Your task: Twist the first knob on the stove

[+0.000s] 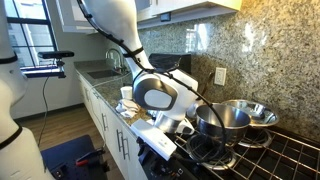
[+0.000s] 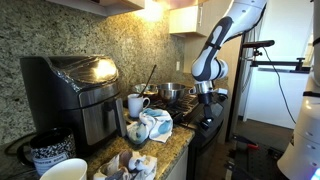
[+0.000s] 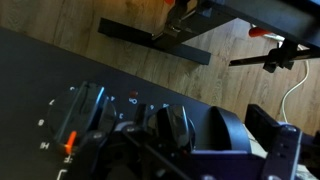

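The stove is a black gas range with a thin wire rack over its burners; it also shows in an exterior view. In the wrist view its dark control panel fills the left side. It carries a knob with an orange mark and a second black knob. My gripper is open and empty. Its two dark fingers stand on either side of the second knob, and the nearer finger is close beside it. In both exterior views the gripper hangs at the stove's front edge.
Steel pots stand on the rack behind the arm. A cluttered granite counter holds a black-and-steel appliance, a white mug and cloths. Below the panel are wood floor and a black stand base.
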`<state>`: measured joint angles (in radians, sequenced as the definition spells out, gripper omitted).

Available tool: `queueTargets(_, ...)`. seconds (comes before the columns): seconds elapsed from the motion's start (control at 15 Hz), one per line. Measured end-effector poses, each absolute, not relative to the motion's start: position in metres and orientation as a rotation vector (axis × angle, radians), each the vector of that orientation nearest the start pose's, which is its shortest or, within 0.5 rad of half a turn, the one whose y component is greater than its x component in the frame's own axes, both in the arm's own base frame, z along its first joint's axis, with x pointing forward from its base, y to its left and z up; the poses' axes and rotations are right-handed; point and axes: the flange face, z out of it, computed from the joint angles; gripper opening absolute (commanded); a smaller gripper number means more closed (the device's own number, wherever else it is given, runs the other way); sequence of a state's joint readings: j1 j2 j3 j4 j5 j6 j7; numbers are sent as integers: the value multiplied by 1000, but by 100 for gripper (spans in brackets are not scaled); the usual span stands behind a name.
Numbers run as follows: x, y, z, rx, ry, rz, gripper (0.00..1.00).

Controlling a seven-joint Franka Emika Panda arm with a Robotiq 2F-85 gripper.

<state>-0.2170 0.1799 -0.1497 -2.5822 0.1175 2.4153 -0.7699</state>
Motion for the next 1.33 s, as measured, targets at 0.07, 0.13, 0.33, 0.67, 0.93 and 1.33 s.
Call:
queueTargets(0.07, 376, -147, 173, -2869, -433, 395, 100)
queueTargets(0.13, 376, -147, 174, -2869, -433, 394, 100)
queueTargets(0.33, 379, -148, 175, -2874, -435, 384, 100)
queueTargets(0.67, 390, -147, 179, -2889, -453, 354, 100)
queueTargets(0.93, 392, -148, 177, -2890, -454, 356, 100)
queueTargets(1.33, 394, -149, 178, -2896, -447, 353, 100)
